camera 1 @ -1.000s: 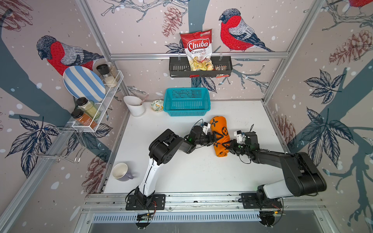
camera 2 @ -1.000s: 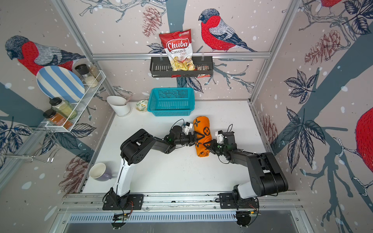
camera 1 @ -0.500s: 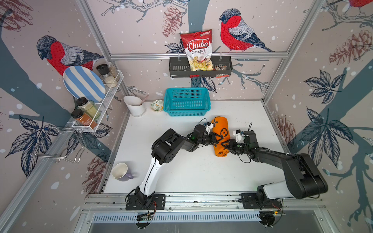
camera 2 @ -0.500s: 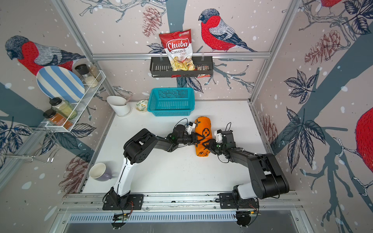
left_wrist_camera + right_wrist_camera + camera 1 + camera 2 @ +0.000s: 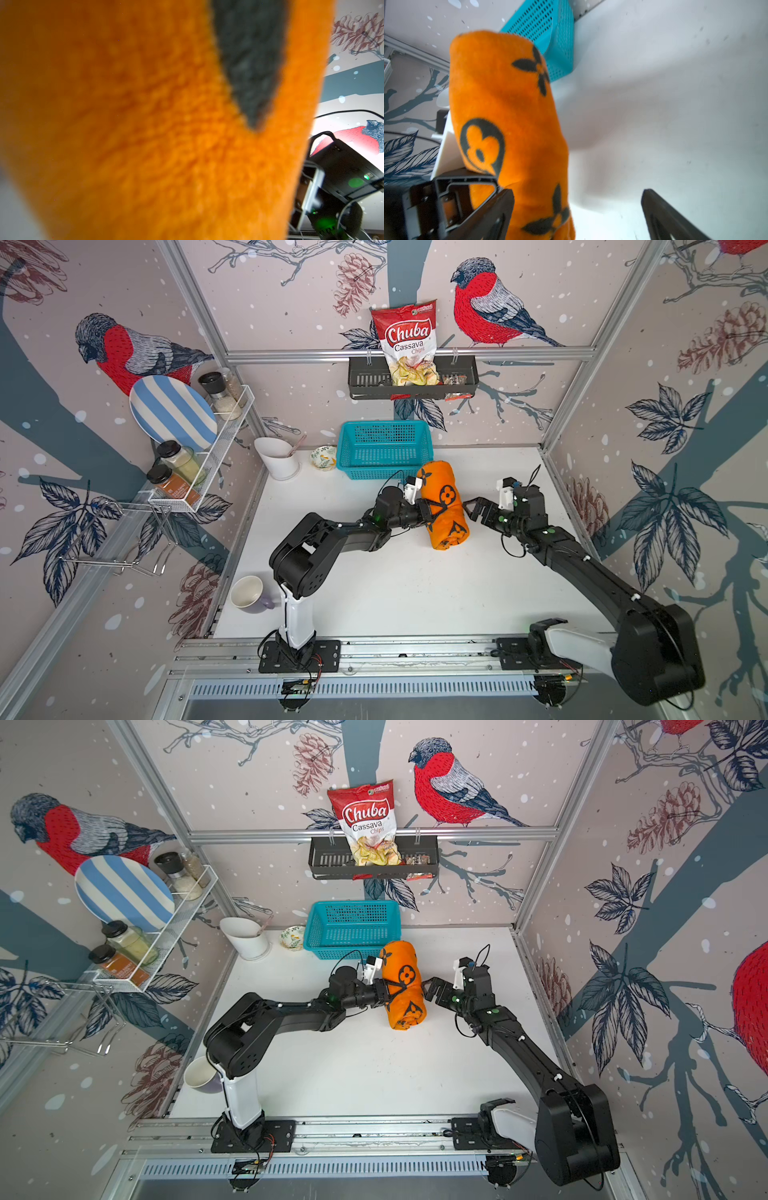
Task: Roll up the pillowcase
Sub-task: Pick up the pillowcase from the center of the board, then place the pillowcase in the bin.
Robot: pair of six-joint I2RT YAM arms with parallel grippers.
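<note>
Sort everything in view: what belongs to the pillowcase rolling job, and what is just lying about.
In the job: pillowcase, rolled; left end effector gripping it; right end effector, open beside it.

Lying about: teal basket, white pot, small bowl, mug, chips bag, striped plate, spice jars.

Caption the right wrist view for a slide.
Rolled orange pillowcase held above the white table beside the teal basket; right end effector open.

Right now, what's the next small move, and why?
Probably back the right gripper away: its jaws stand open, clear of the pillowcase, which is already fully rolled, and the left gripper appears clamped on its side.
</note>
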